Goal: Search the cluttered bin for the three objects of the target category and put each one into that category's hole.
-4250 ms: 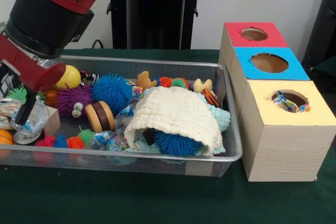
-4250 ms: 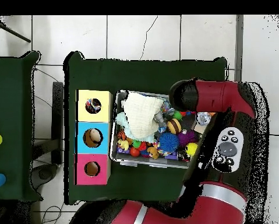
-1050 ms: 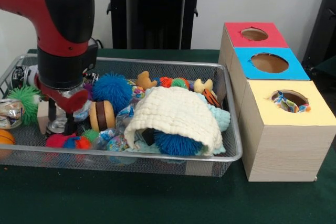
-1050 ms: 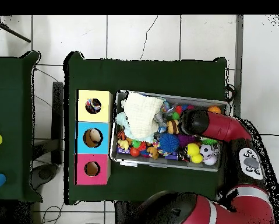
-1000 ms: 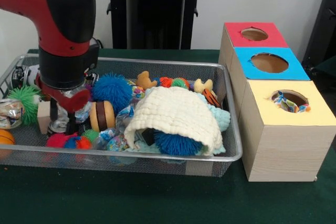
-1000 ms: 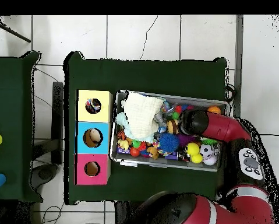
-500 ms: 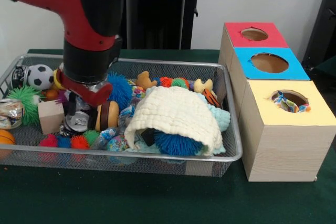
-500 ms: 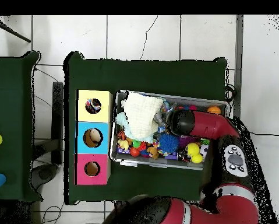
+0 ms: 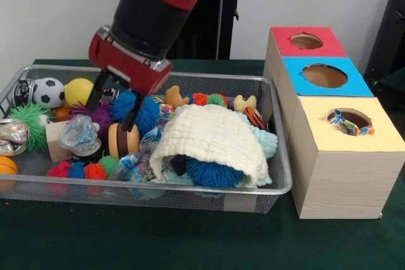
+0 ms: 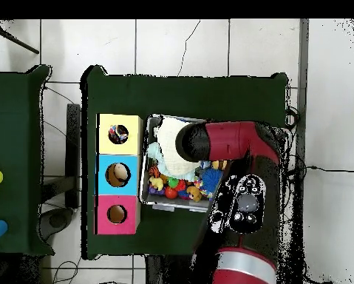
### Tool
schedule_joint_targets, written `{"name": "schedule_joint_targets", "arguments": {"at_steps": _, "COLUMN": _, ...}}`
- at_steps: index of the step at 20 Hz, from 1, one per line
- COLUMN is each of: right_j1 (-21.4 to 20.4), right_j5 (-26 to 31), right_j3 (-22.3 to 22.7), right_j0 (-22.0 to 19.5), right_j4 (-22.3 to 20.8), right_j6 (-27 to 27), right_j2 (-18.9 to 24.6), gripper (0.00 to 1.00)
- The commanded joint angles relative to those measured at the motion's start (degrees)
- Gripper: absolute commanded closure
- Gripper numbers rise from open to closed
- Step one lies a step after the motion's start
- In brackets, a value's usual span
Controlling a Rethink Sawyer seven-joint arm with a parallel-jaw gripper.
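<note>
While hanging above wire bin (image 9: 278, 175), gripper (image 9: 114, 107) spread open, empty, fingers (image 9: 97, 93) apart over purple fuzzy toy (image 9: 98, 117) and blue spiky ball (image 9: 136, 109). Wooden yo-yo (image 9: 122, 140) at gripper's 6 o'clock, crinkled clear wrapper (image 9: 78, 135) at 8 o'clock. Cream cloth (image 9: 212, 137) at 4 o'clock. Yellow-topped box (image 9: 345, 156) with hole at bin's 3 o'clock on table (image 9: 190, 238).

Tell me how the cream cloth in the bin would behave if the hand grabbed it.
The cream cloth would probably be floppy: it drapes over the blue spiky ball. It looks quilted and soft, so likely light. Lifting one edge would likely drag or uncover toys beneath.
</note>
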Motion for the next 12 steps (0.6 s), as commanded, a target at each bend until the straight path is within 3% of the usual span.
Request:
{"name": "schedule_joint_targets", "arguments": {"at_steps": 1, "right_j1": -2.48, "right_j5": 12.11, "right_j3": -5.29, "right_j0": -0.87, "right_j4": -1.08, "right_j6": -2.74, "right_j2": -1.71, "gripper": 0.0}}
{"name": "schedule_joint_targets", "arguments": {"at_steps": 4, "right_j1": -4.0, "right_j5": 19.96, "right_j3": -2.05, "right_j0": -2.1, "right_j4": 2.8, "right_j6": -4.48, "right_j2": 1.06, "gripper": 0.0}}
{"name": "schedule_joint_targets", "arguments": {"at_steps": 8, "right_j1": -6.28, "right_j5": 24.87, "right_j3": 6.5, "right_j0": -3.62, "right_j4": 8.83, "right_j6": -2.82, "right_j2": 5.21, "gripper": 0.0}}
{"name": "schedule_joint_targets", "arguments": {"at_steps": 12, "right_j1": -7.31, "right_j5": 28.5, "right_j3": 10.18, "right_j0": -5.37, "right_j4": 13.73, "right_j6": -3.96, "right_j2": 8.85, "gripper": 0.0}}
